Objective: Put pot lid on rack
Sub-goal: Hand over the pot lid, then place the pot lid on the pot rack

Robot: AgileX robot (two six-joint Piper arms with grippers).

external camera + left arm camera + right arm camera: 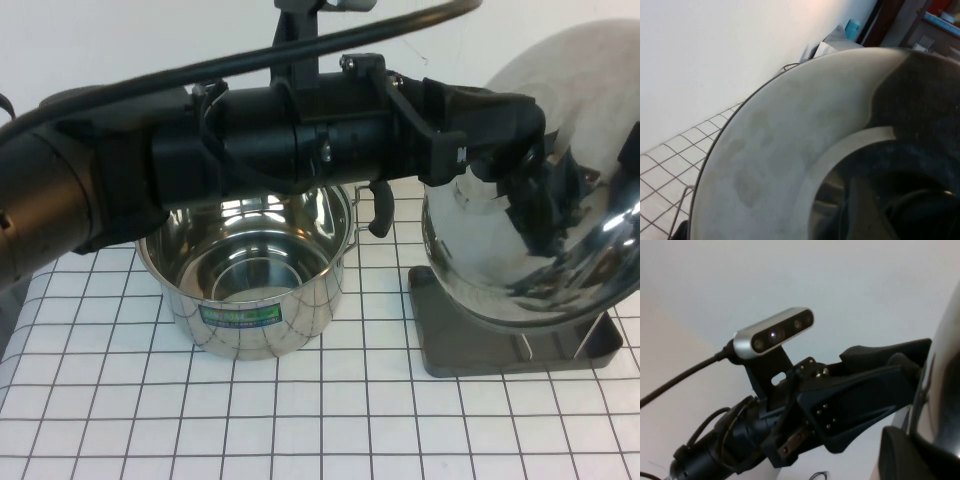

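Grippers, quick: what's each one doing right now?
Left gripper: over the rack, shut on the pot lid.
Right gripper: at the pot lid's rim.

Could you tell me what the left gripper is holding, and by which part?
The left gripper holds the pot lid on edge over the rack; the grip point is hidden. The right gripper is at the lid's rim.

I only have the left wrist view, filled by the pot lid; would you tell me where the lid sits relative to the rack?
Observer: The left gripper holds the pot lid tilted on edge over the rack, right of the pot.
Operator: Is it seated between the wires?
Observer: I cannot tell; its lower rim hides most of them.
Operator: And the right gripper?
Observer: It is at the lid's rim; its wrist camera faces the left arm beside the lid.
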